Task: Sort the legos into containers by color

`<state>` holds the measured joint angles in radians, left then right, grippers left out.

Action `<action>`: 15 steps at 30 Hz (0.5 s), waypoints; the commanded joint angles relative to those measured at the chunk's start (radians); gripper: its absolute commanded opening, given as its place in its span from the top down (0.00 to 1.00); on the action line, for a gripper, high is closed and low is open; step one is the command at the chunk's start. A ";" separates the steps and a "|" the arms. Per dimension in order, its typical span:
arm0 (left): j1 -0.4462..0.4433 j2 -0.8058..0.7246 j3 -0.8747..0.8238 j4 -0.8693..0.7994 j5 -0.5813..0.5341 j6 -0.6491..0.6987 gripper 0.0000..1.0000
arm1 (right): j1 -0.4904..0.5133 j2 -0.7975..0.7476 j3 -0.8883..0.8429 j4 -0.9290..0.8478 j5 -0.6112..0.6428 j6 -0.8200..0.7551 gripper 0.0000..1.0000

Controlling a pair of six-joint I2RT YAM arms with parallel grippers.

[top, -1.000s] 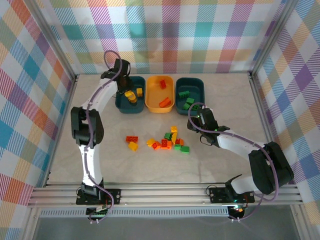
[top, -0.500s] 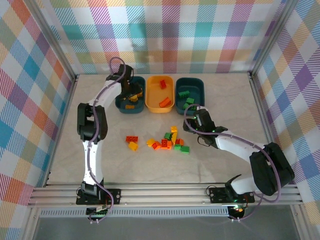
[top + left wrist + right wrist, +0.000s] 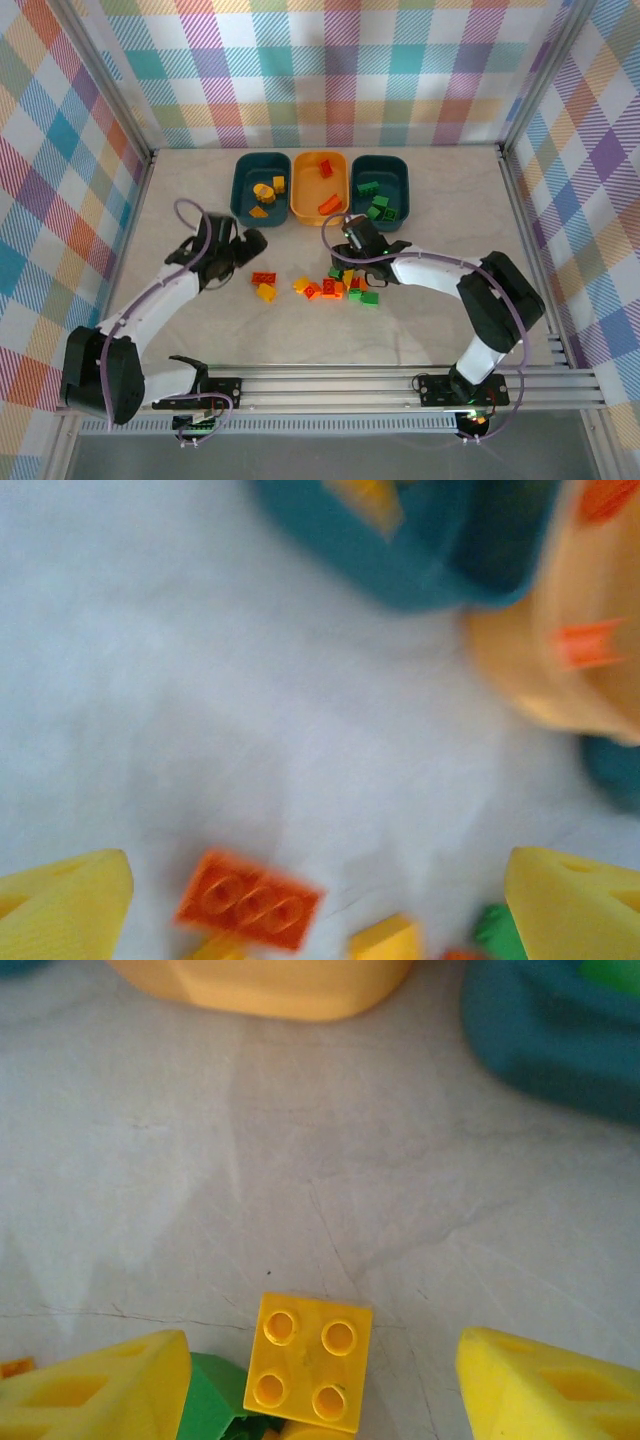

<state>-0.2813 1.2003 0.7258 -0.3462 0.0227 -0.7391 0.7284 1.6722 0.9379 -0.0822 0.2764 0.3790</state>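
Observation:
Loose legos lie mid-table: a red-orange brick [image 3: 263, 277], a yellow one [image 3: 265, 292] and a mixed cluster [image 3: 340, 285]. My left gripper [image 3: 254, 243] hangs open just above and left of the red-orange brick [image 3: 250, 912], nothing between its fingers [image 3: 70, 900]. My right gripper [image 3: 349, 254] stands open over the cluster's far end, a square yellow brick [image 3: 310, 1360] lying between its fingers [image 3: 540, 1380], a green brick [image 3: 215, 1400] beside it. Behind stand the left teal tub [image 3: 240, 205] with yellow bricks, the yellow-orange tub [image 3: 301, 205] with red-orange ones, and the right teal tub [image 3: 403, 190] with green ones.
Checked walls and metal rails enclose the table on three sides. The tubs sit close together in a row at the back. In the wrist views the yellow-orange tub [image 3: 270, 985] and a teal tub [image 3: 550, 1040] lie just beyond the right gripper.
The left arm has swung from the left teal tub down to the table beside the red-orange brick. The right gripper has moved left from the right teal tub to the cluster.

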 commanded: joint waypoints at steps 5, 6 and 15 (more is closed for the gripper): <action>-0.016 -0.207 -0.175 0.038 0.023 -0.072 0.04 | 0.007 0.093 0.060 -0.010 -0.001 -0.010 0.34; -0.016 -0.224 -0.181 0.026 0.022 -0.070 0.03 | 0.007 0.102 0.065 -0.007 0.005 -0.011 0.36; -0.018 -0.348 -0.220 -0.028 0.039 -0.059 0.03 | 0.006 0.133 0.074 0.026 0.021 -0.016 0.62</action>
<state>-0.2886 0.8913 0.5266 -0.3424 0.0452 -0.7967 0.7280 1.7840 0.9901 -0.0784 0.2886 0.3756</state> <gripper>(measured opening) 0.970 0.390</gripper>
